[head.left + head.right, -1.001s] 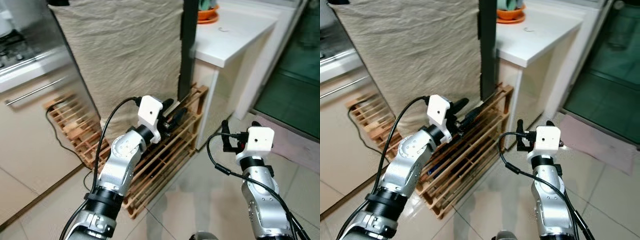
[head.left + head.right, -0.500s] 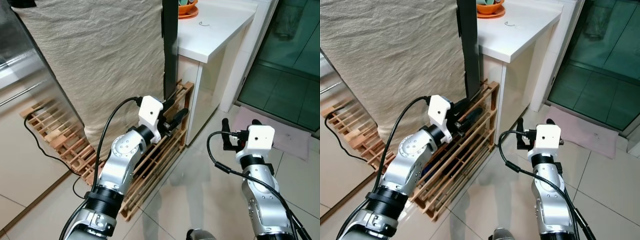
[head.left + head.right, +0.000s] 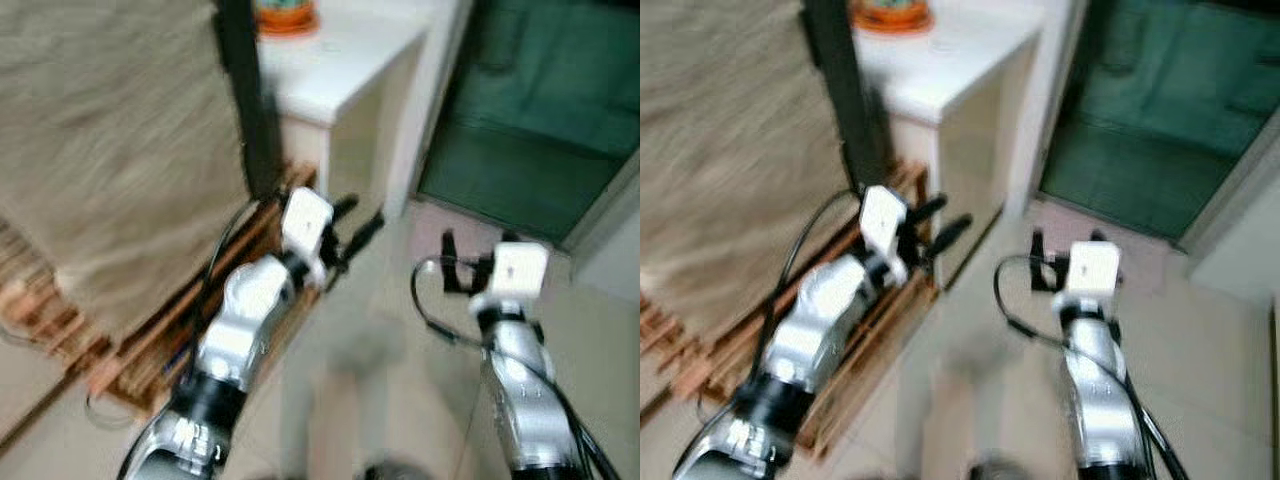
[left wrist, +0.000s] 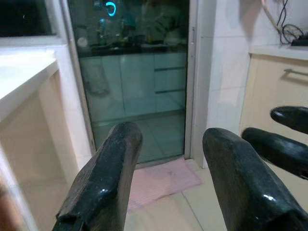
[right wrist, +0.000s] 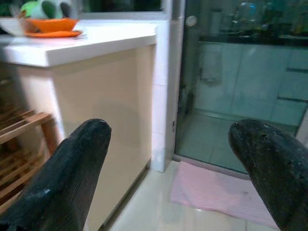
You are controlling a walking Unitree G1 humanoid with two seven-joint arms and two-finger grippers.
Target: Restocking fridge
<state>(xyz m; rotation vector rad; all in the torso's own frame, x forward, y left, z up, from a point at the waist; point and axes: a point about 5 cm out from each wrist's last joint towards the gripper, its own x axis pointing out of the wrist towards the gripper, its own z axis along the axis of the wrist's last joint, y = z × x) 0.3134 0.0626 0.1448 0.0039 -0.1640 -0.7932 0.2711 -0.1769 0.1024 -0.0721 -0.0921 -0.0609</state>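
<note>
Both grippers are raised over the tiled floor, empty: the left gripper (image 3: 352, 226) and right gripper (image 5: 168, 159) have their fingers spread apart. An orange bowl (image 5: 48, 24) holding something green sits on the white counter (image 5: 96, 41). The fridge cannot be made out.

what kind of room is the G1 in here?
Probably a home kitchen or an adjoining utility area: a white counter carrying an orange dish, a glass sliding door with cabinets behind it, and a wooden slatted rack on the tiled floor.
</note>
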